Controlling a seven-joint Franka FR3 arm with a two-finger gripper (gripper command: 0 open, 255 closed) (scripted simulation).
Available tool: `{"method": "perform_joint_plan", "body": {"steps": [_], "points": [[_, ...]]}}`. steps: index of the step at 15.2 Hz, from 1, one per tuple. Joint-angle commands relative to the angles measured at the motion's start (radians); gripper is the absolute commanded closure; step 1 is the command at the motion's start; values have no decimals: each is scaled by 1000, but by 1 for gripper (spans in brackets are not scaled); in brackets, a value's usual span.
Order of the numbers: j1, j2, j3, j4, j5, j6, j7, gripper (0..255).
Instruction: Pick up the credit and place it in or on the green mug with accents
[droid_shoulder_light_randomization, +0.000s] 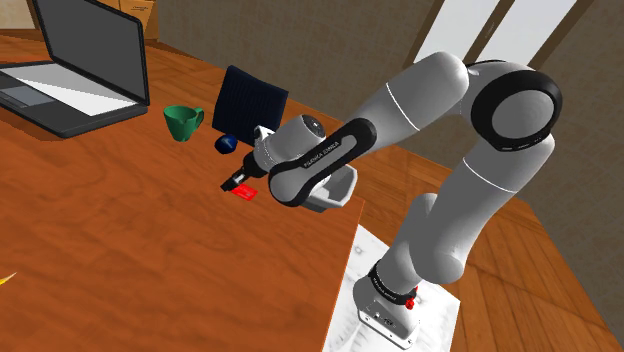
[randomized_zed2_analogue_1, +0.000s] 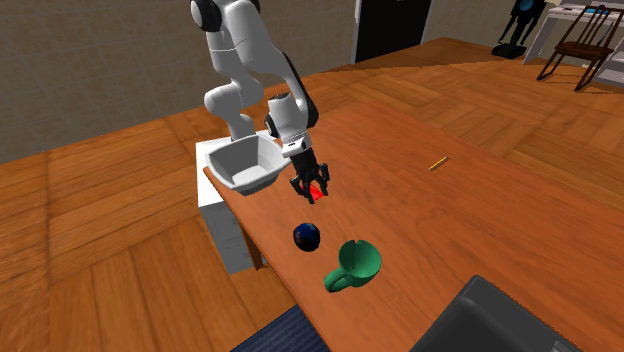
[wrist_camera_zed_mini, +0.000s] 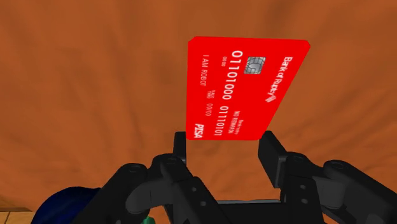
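Note:
A red credit card (wrist_camera_zed_mini: 245, 89) with white print and a chip lies on the brown wooden table (droid_shoulder_light_randomization: 120, 230). My black gripper (wrist_camera_zed_mini: 226, 146) is down at the card's near end, its two fingers (wrist_camera_zed_mini: 273, 153) apart at the card's opposite edges, so it is not yet shut on the card. The shoulder view shows the card (droid_shoulder_light_randomization: 243, 191) under the gripper (droid_shoulder_light_randomization: 238, 183), near the table's edge. The green mug (droid_shoulder_light_randomization: 182, 122) stands upright further up and to the left in that view. In the second exterior view the mug (randomized_zed2_analogue_1: 355, 262) is nearer the camera than the card (randomized_zed2_analogue_1: 316, 190) and gripper (randomized_zed2_analogue_1: 310, 188).
A dark blue ball (droid_shoulder_light_randomization: 225, 144) lies between card and mug. A white bowl (randomized_zed2_analogue_1: 245, 165) sits at the table's edge beside the arm. An open laptop (droid_shoulder_light_randomization: 70, 70) and a dark blue cloth (droid_shoulder_light_randomization: 250, 100) are farther off. A small yellow stick (randomized_zed2_analogue_1: 438, 162) lies across the table.

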Motion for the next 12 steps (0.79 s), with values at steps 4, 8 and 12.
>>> {"method": "perform_joint_plan", "body": {"steps": [4,8,12], "points": [[-12,10,5,-6,-15,1,16,255],[-2,6,-4,-5,2,-3,-1,255],[-92,-55,56,-5,-134,-66,112,255]]}}
